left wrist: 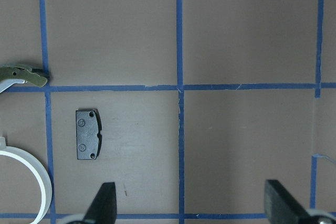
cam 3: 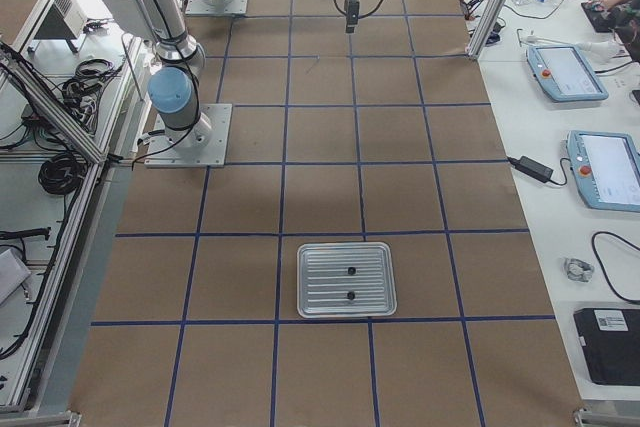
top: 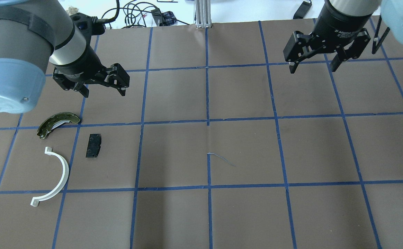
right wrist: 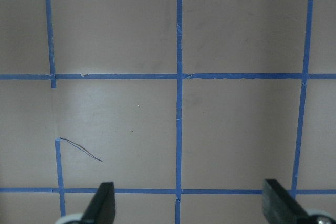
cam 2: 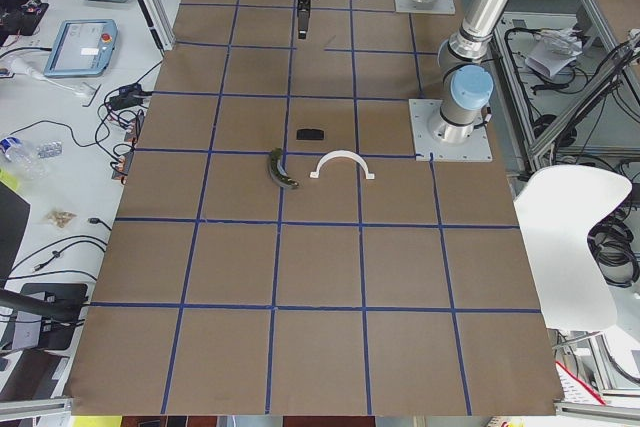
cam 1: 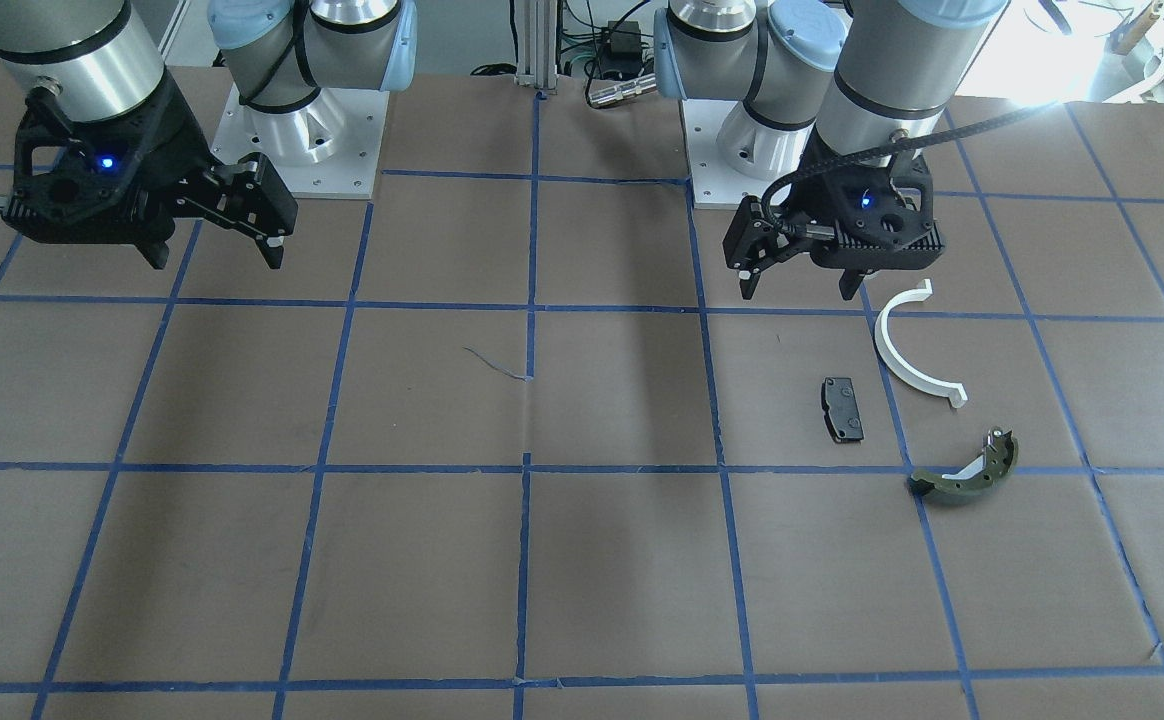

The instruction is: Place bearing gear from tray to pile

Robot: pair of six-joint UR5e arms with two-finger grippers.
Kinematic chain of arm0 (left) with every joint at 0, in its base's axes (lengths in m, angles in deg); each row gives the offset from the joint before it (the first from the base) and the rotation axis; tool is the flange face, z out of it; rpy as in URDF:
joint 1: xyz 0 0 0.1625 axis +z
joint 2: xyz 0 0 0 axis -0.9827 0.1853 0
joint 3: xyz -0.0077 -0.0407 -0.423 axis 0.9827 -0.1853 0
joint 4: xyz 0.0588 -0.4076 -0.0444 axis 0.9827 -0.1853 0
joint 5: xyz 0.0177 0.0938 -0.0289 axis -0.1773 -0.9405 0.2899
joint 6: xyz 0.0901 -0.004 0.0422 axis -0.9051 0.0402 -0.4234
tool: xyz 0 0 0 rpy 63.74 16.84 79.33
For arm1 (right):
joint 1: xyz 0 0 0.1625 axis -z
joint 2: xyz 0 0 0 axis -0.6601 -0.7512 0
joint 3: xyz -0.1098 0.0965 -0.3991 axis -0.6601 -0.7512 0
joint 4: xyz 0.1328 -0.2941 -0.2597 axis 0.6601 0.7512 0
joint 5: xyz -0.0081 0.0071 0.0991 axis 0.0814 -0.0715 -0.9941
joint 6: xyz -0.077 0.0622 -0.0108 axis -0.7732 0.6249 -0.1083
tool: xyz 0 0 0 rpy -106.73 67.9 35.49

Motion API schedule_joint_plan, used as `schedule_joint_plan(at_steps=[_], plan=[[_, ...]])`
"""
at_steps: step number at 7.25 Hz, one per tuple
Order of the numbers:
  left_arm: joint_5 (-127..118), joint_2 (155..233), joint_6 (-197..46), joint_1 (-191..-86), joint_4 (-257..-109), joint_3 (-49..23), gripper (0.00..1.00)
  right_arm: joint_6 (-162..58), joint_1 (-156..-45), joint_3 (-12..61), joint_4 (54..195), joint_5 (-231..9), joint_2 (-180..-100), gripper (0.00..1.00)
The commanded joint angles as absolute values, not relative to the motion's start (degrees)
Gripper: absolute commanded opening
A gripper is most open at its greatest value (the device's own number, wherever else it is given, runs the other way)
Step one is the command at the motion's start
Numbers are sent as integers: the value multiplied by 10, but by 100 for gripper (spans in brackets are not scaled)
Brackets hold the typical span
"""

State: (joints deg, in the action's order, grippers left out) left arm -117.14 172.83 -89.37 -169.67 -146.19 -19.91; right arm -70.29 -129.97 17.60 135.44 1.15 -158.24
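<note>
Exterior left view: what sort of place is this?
Probably a robotics lab test cell: arms bolted to a table gridded with blue tape, control tablets and loose cables on the side bench.

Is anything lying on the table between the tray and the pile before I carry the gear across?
Nothing visible does. Between the tray and the pile lies only bare taped table; the left gripper and right gripper hang open above it.
</note>
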Motion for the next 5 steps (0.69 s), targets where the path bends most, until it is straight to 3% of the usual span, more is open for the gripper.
schedule_joint_plan(at_steps=[1, 5], plan=[[-1170, 1729, -894, -1697, -1462, -196, 100, -703, -1302, 176, 1355, 9, -1583, 100], [-1170, 1730, -893, -1697, -1462, -197, 100, -704, -1299, 185, 1366, 7, -1592, 100]])
